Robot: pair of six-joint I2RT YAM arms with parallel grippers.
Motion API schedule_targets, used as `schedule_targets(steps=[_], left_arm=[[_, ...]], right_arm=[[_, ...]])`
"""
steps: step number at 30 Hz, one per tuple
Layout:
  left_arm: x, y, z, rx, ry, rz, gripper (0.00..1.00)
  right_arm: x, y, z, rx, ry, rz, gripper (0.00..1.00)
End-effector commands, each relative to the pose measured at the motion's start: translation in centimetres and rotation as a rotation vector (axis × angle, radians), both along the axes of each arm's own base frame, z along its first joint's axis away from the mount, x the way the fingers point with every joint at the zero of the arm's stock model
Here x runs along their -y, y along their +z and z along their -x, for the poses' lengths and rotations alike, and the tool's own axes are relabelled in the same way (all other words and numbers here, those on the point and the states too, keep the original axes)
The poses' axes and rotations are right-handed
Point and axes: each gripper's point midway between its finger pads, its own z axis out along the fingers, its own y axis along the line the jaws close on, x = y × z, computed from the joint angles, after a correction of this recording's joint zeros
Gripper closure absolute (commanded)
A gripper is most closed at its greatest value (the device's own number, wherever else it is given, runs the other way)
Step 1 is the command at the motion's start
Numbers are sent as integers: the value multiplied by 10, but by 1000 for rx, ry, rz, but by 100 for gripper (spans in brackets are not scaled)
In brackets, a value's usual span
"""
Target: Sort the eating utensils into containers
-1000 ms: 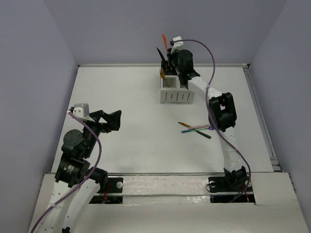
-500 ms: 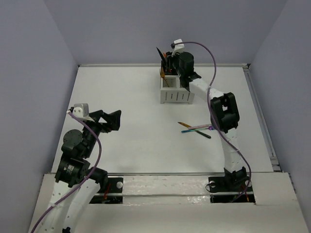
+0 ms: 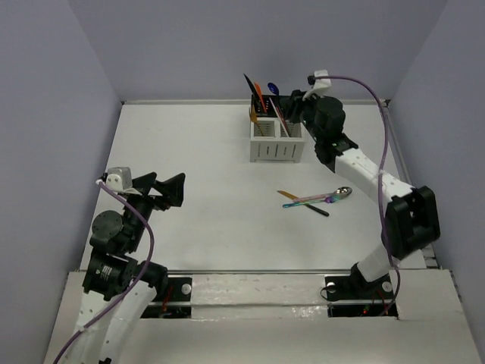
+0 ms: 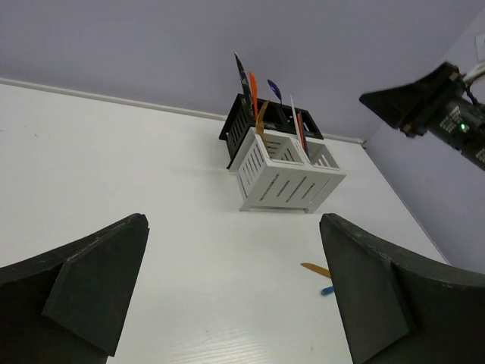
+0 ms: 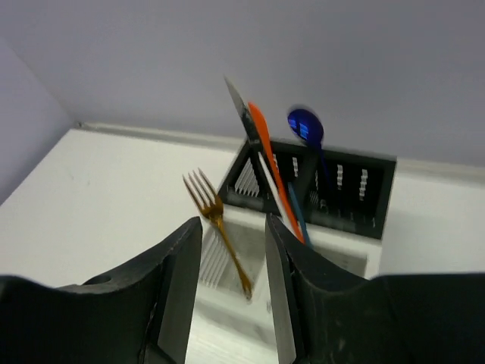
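Note:
The containers, two white bins in front and two black behind, stand at the far middle of the table. A gold fork leans in a white bin. A black knife, an orange-red utensil and a blue spoon stick up from the bins. My right gripper is open and empty, just right of the bins and above them. Loose utensils lie mid-table: a gold one, an iridescent spoon, a blue one and a black one. My left gripper is open and empty, near left.
The containers also show in the left wrist view, with the gold utensil on the table beyond my right finger. Grey walls close the table at the back and both sides. A raised rail runs along the right edge.
The orange-red utensil, held high above the bins a second ago, now stands in them. My right gripper has let go and swung right, uncovering the iridescent spoon's bowl. My left arm shifted slightly.

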Motion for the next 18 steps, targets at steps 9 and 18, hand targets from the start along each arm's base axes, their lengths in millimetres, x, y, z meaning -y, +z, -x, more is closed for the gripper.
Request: schedule_targets(steps=[9,18], left_arm=[[6,20,13,84,-52,19,1],[2,16,18,81,-40,21,1]], right_arm=[[113,-156,133,-519,-454,-91,63],[153,-210,175,-645,-647,-35,68]])
